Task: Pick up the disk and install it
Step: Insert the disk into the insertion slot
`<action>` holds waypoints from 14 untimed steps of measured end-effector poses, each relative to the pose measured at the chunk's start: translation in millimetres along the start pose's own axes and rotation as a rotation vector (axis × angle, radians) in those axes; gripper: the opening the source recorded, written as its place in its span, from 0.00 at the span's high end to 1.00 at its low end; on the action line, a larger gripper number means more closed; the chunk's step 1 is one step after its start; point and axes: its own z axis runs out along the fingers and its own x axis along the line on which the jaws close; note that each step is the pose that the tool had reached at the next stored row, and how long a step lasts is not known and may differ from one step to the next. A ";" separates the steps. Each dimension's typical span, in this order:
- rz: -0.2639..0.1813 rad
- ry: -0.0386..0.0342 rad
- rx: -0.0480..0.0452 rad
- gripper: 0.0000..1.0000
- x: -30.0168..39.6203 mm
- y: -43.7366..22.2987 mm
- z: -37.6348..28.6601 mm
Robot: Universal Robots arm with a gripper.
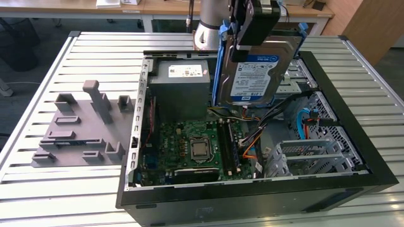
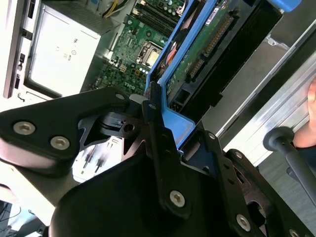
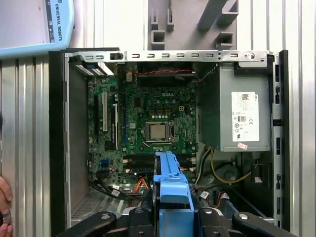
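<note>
Disk [image 1: 256, 78] held above case [image 1: 252, 199], slatted table [image 1: 94, 52]

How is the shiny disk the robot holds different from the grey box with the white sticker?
The disk is held up on edge by the gripper, above the computer case; the grey box sits inside the case. The disk has a blue-and-white label and blue side rails; the grey box has a white sticker and no blue. Both are grey and rectangular.
</note>
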 end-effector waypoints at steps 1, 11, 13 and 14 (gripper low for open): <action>0.000 0.0001 0.0000 0.64 1.6 0.0 0.1; 0.000 0.0014 0.0000 0.64 7.3 -12.0 2.6; 0.000 0.0022 0.0000 0.64 8.4 -13.4 3.3; 0.000 0.0023 0.0000 0.64 9.4 -13.8 3.7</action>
